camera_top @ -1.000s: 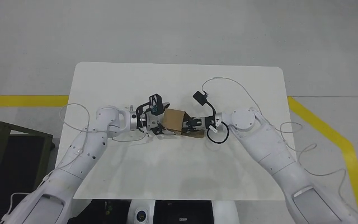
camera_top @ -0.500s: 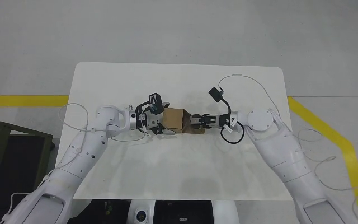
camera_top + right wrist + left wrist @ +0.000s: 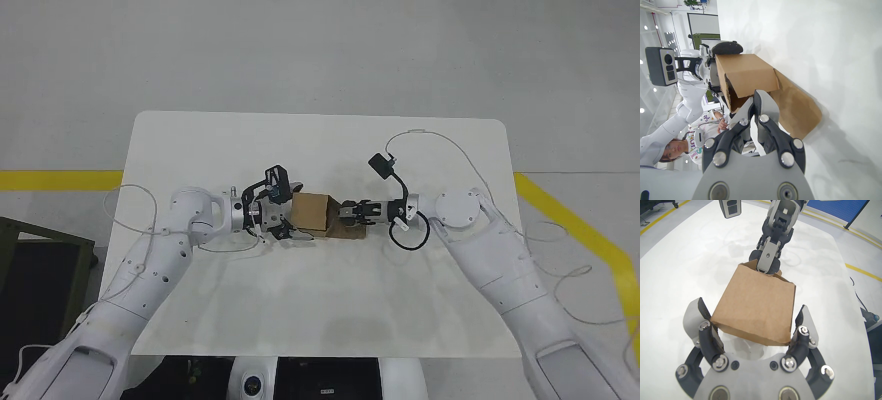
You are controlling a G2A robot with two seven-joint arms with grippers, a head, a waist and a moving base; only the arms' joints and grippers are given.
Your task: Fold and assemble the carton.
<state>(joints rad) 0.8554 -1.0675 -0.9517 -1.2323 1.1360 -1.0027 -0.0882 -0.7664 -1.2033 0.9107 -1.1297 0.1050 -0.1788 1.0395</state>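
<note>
A brown carton (image 3: 312, 212) lies on its side at the middle of the white table (image 3: 320, 320). My left gripper (image 3: 285, 218) is open around the carton's closed end, one finger at each corner (image 3: 704, 313). At the opposite, open end my right gripper (image 3: 343, 213) is shut, its fingers pressed together with nothing visibly between them. Its tip (image 3: 761, 270) rests at the open rim of the carton (image 3: 755, 306). In the right wrist view the right gripper (image 3: 754, 95) meets a side flap, and a long flap (image 3: 797, 113) lies flat on the table beside the carton (image 3: 747, 70).
Loose white cables trail over the table beside both arms (image 3: 440, 160). Bare tabletop lies ahead of and behind the carton. Yellow floor tape (image 3: 60, 180) runs past the table's left and right edges.
The right arm drew back from the carton and rolled its wrist, then eased in again to the open end. The left gripper and the carton stayed in place.
</note>
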